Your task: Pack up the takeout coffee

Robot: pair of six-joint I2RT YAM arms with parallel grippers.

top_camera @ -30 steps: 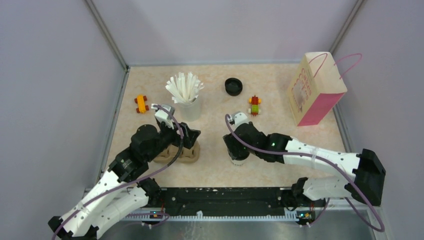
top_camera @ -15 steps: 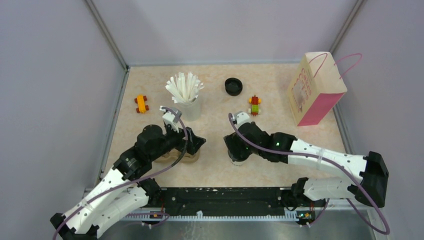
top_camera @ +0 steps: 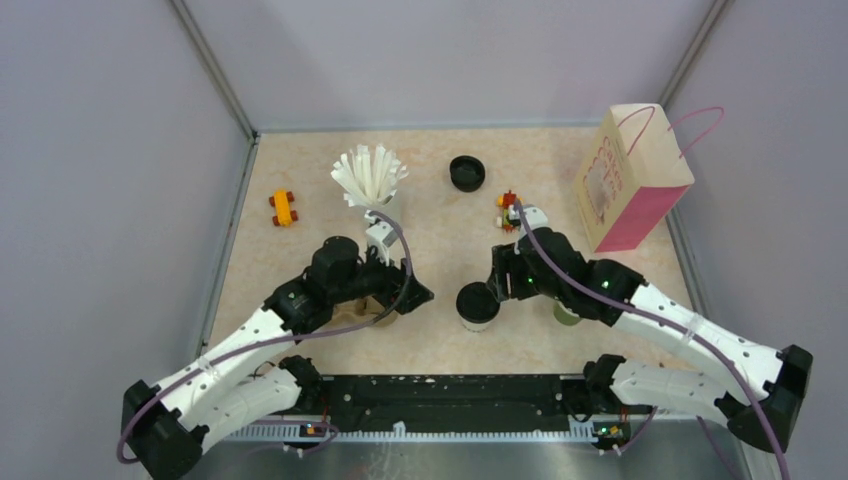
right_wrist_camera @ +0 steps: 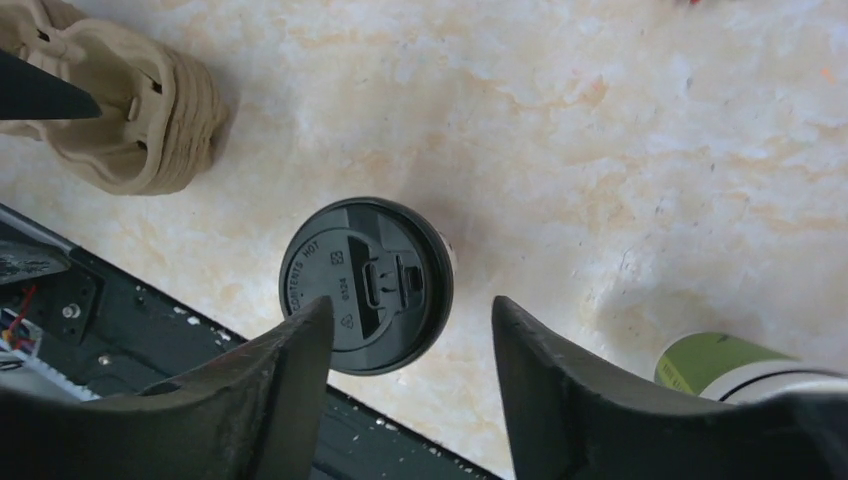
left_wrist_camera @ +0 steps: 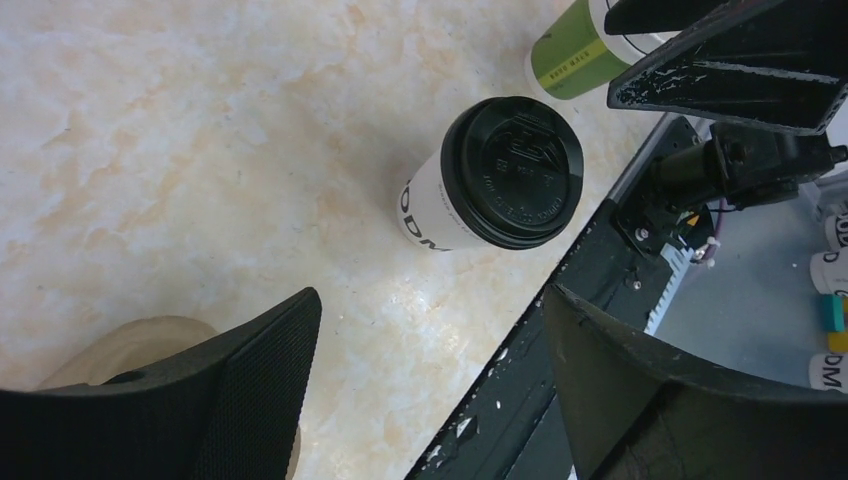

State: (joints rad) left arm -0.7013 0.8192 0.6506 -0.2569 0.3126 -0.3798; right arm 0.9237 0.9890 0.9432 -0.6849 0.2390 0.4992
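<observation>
Paper takeout coffee [left_wrist_camera: 428, 207], round black lid [right_wrist_camera: 365, 285], marbled beige worktop [right_wrist_camera: 600, 150], left tool [left_wrist_camera: 428, 300] and right tool [right_wrist_camera: 410, 305] spread apart

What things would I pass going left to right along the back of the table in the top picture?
orange toy car, white straws, round black lid, little red and yellow toy, pink paper bag

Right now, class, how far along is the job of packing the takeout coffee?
Done: the black lid sits on the takeout coffee, which stands upright on the table. In hand: nothing; the left gripper and right gripper are both open, near the cup without gripping it. Left: the cup is neither in the cardboard carrier nor in the pink bag, so packing has not begun.
</observation>
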